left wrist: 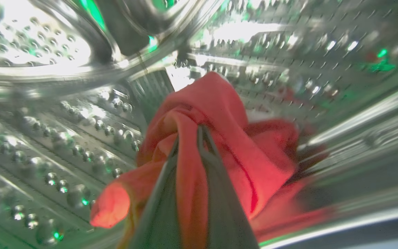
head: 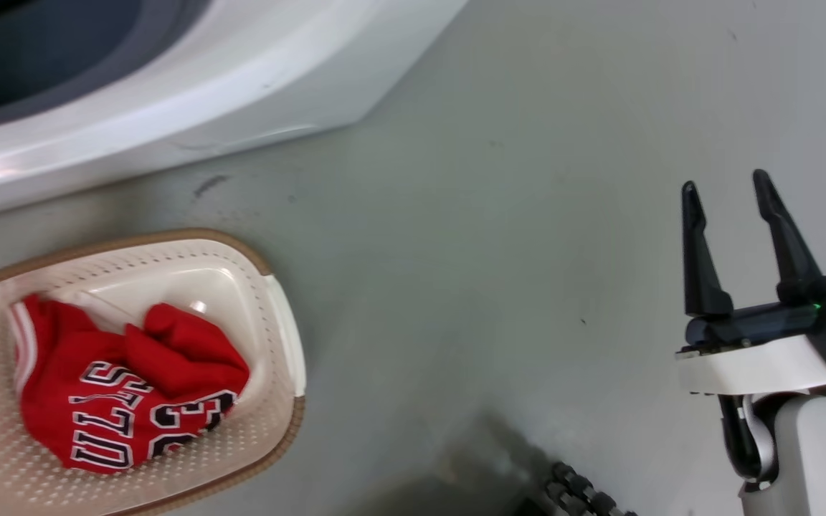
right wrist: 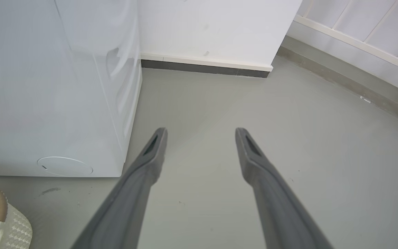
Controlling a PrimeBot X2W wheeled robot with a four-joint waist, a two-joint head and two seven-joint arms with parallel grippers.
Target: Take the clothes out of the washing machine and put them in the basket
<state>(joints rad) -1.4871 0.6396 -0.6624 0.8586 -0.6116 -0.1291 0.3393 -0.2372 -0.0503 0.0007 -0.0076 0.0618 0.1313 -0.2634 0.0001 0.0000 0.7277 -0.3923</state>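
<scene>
Left gripper [left wrist: 189,135], jaws pinched on a fold of the plain red soft garment [left wrist: 230,114], frame centre, inside the perforated steel drum [left wrist: 64,155]. Best drawn out slowly, trailing cloth lifted clear. Red lettered jersey [head: 119,408] lies in the cream perforated basket [head: 285,322], lower left. Right gripper [head: 725,183] jaws spread, empty.

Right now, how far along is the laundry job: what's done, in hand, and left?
Done: the red lettered jersey lies in the basket. In hand: the left gripper is shut on a plain red garment inside the steel drum. Left: lifting that garment out and dropping it into the basket. The right gripper hangs open, empty.
</scene>
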